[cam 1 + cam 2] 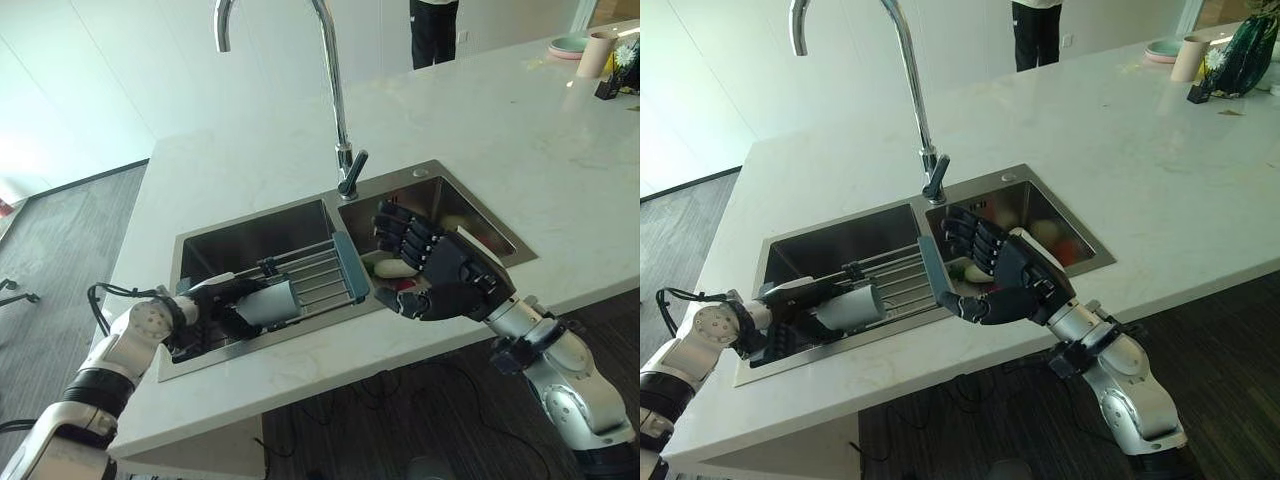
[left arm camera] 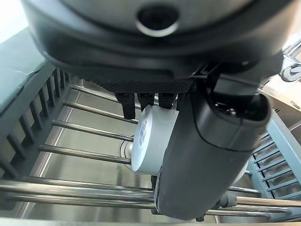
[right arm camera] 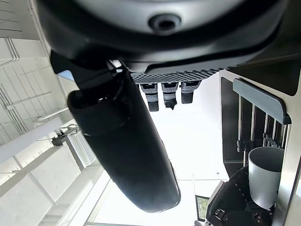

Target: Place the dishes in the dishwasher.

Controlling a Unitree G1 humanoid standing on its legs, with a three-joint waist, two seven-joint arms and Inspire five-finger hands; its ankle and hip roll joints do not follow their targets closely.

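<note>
Lower left of the left eye view, my left hand (image 1: 222,300) is open around a grey cup (image 1: 270,302) lying on its side over the sink rack (image 1: 318,272); I should lift it clear of the bars before moving off. Lower middle of the right eye view, my right hand (image 1: 1015,275) hovers with fingers spread, holding nothing, over vegetables (image 1: 1045,232) in the sink (image 1: 1080,228). Centre of the left wrist view, the cup (image 2: 153,141) looks smooth, pale, cylindrical

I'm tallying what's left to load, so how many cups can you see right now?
2. A grey cup lies between the left hand's open fingers over the sink rack; a pinkish cup stands at the counter's far right corner. More may be hidden behind the right hand.
</note>
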